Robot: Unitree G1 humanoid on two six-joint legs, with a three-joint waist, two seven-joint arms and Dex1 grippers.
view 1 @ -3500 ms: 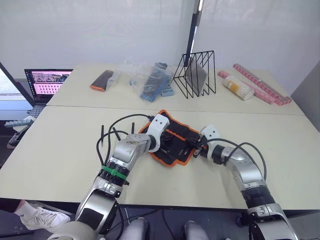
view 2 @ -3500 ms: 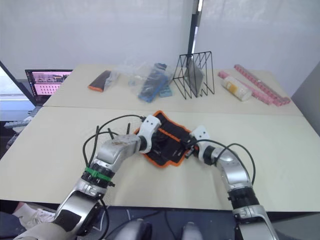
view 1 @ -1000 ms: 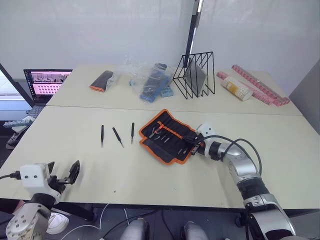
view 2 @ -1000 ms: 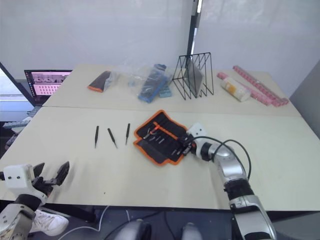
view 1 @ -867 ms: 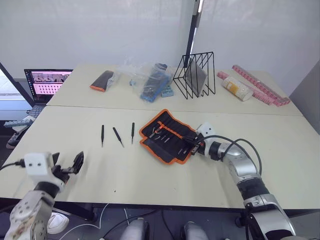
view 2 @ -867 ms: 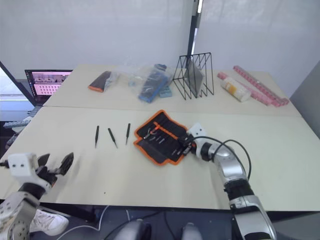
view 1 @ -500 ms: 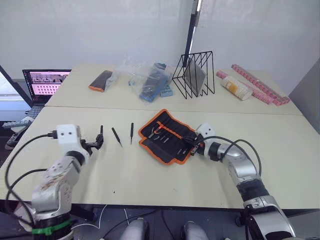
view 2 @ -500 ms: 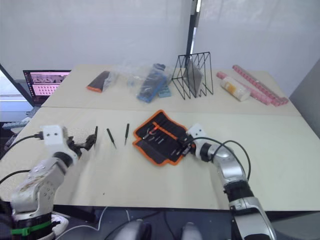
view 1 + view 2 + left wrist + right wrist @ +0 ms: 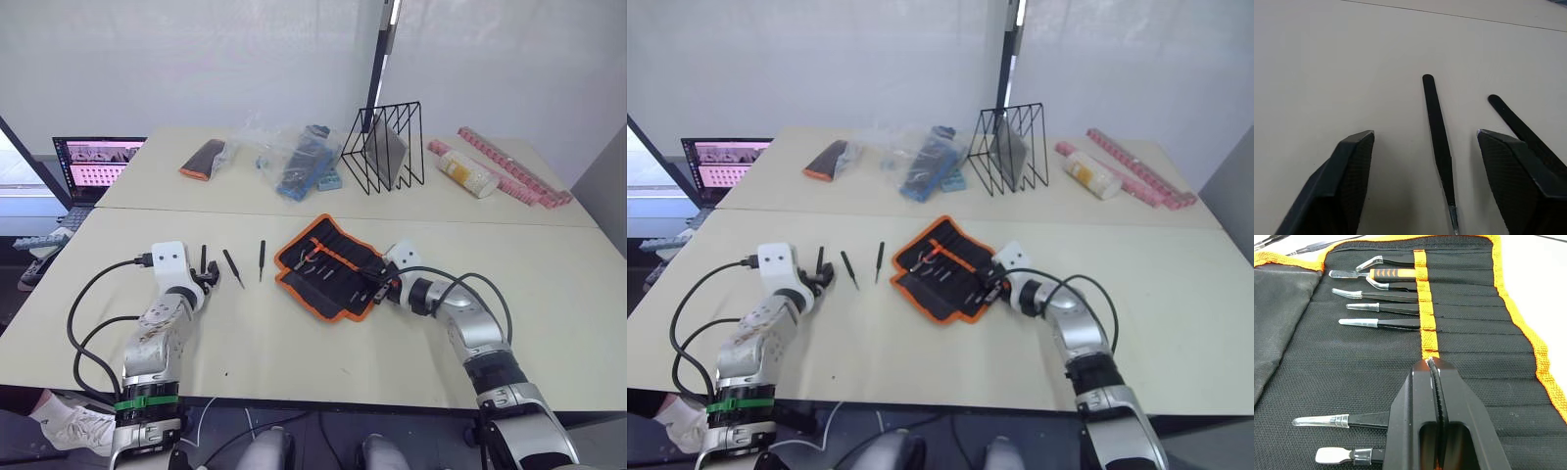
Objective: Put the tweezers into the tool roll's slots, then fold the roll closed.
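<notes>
The tool roll (image 9: 329,266) lies open mid-table, black with orange binding, several tools (image 9: 1382,308) tucked in its slots. Three loose tweezers lie on the table left of it: one (image 9: 204,258), a second (image 9: 232,267) and a third (image 9: 262,260). My left gripper (image 9: 208,278) is at the leftmost one. In the left wrist view its fingers (image 9: 1352,166) stand open on either side of that tweezer (image 9: 1439,142) without touching it, and another tweezer (image 9: 1515,125) lies beside. My right gripper (image 9: 1433,365) is shut, its tips resting on the roll's orange strip (image 9: 1425,328) near the roll's right edge.
A laptop is beyond the table's left edge, and on the far table are a small black-and-orange pouch (image 9: 203,157), a clear bag of blue items (image 9: 294,162), a black wire rack (image 9: 385,147), a bottle (image 9: 466,172) and a pink strip (image 9: 511,166).
My left arm has swung up from the table's front left corner to the leftmost tweezer, and its fingers stand open around it. The right gripper and the roll have stayed put.
</notes>
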